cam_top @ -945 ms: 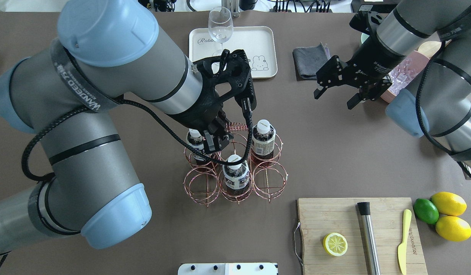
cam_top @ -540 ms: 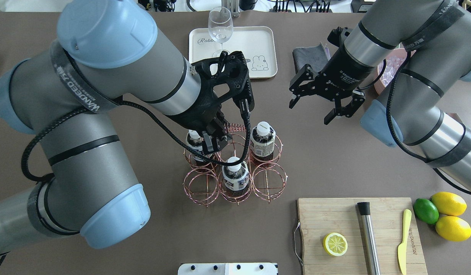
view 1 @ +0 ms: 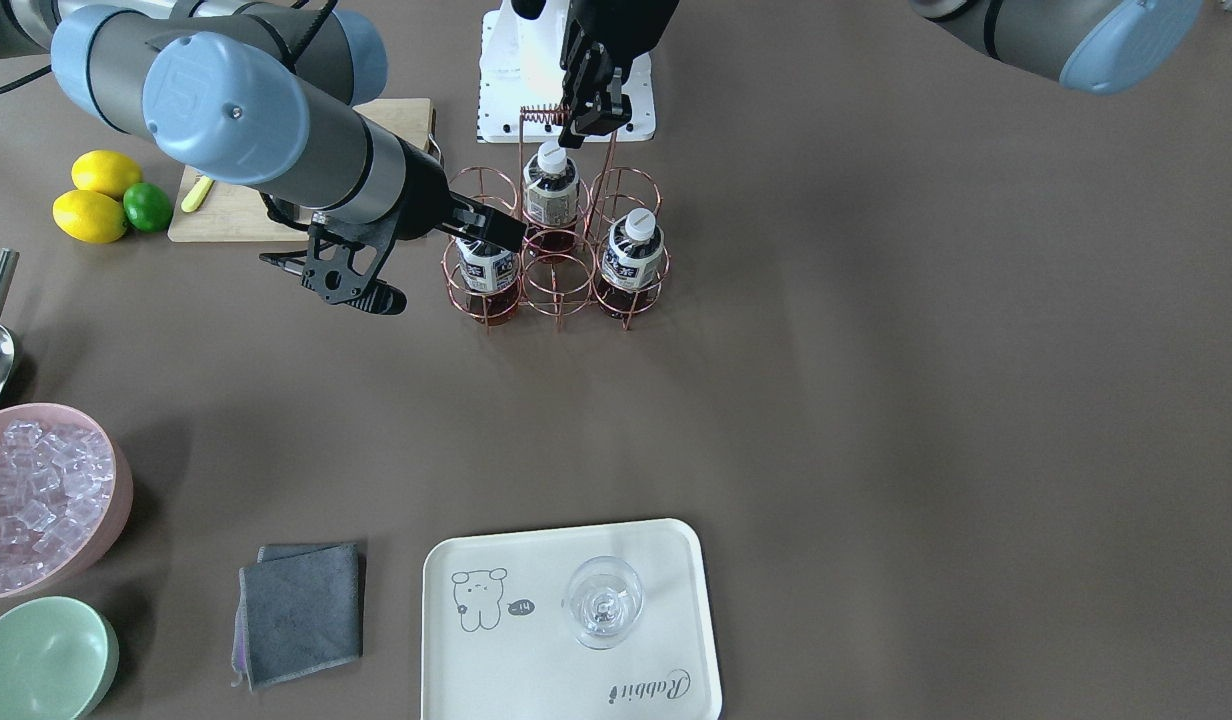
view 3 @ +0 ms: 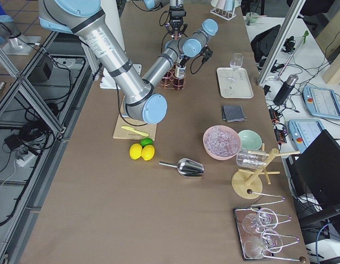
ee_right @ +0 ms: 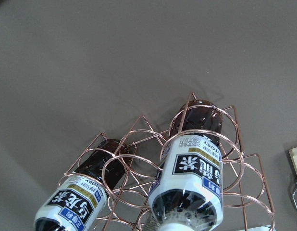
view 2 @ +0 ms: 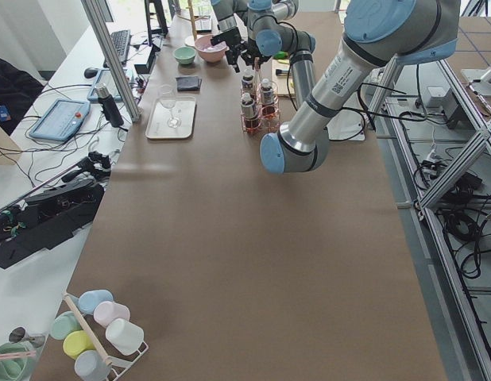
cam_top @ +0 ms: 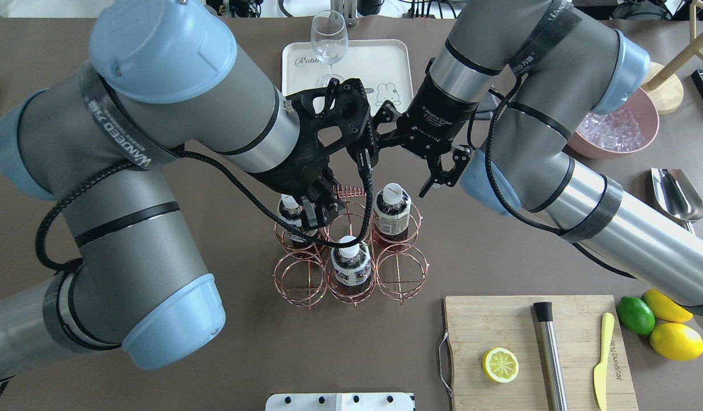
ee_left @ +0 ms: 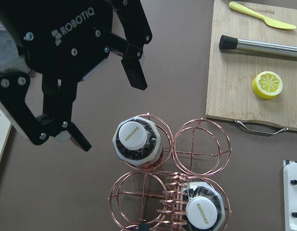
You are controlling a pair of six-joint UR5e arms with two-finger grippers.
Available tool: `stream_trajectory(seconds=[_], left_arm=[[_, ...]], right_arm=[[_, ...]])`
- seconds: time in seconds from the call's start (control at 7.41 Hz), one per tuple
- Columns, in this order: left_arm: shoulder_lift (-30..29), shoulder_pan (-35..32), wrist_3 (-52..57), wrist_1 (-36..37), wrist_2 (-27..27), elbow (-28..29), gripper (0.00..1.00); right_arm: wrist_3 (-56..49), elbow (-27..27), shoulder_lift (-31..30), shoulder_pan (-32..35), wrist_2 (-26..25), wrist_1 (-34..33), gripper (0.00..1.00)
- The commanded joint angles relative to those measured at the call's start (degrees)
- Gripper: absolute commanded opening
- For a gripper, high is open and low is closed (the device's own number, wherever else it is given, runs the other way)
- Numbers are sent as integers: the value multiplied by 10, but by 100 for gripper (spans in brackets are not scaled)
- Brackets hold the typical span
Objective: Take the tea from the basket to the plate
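Three tea bottles stand in a copper wire basket (cam_top: 403, 274): one far right (cam_top: 392, 208), one near middle (cam_top: 351, 265), one far left (cam_top: 291, 220). My left gripper (cam_top: 320, 210) is shut on the basket's coiled handle (view 1: 541, 115). My right gripper (cam_top: 403, 165) is open and empty, just beyond the far right bottle; in the left wrist view it (ee_left: 105, 106) spreads next to that bottle's cap (ee_left: 135, 139). The cream plate (cam_top: 386, 63) with the rabbit drawing lies at the far side and also shows in the front view (view 1: 536, 680).
A wine glass (cam_top: 328, 40) stands on the plate. A grey cloth (view 1: 301, 610), a pink bowl of ice (cam_top: 614, 131), a green bowl (view 1: 36, 660) and a metal scoop (cam_top: 677, 194) lie to the right. A cutting board (cam_top: 500, 325) holds a lemon half, muddler and knife.
My right arm has swung left from the table's right side to the basket, gripper still open. My left arm and the bottles have not moved.
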Motion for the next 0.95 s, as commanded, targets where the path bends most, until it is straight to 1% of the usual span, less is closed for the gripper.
stream_trajectory(seconds=[0.0, 0.14, 0.27, 0.41, 0.54, 0.68, 0.81], left_arm=[[3, 0, 0, 0, 0, 2, 0], [3, 0, 0, 0, 0, 3, 0], [3, 0, -1, 0, 0, 2, 0], [2, 0, -1, 0, 0, 2, 0], [2, 0, -2, 0, 0, 1, 0], [2, 0, -2, 0, 0, 0, 0], [2, 0, -2, 0, 0, 0, 0]], right_arm=[[1, 0, -4, -9, -3, 0, 95], [1, 0, -4, -18, -6, 0, 80], [1, 0, -4, -24, -6, 1, 61], [1, 0, -4, -25, -6, 0, 44], [-1, 0, -4, -27, -6, 0, 10], [1, 0, -5, -27, -6, 0, 0], [-1, 3, -8, -24, -1, 0, 0]])
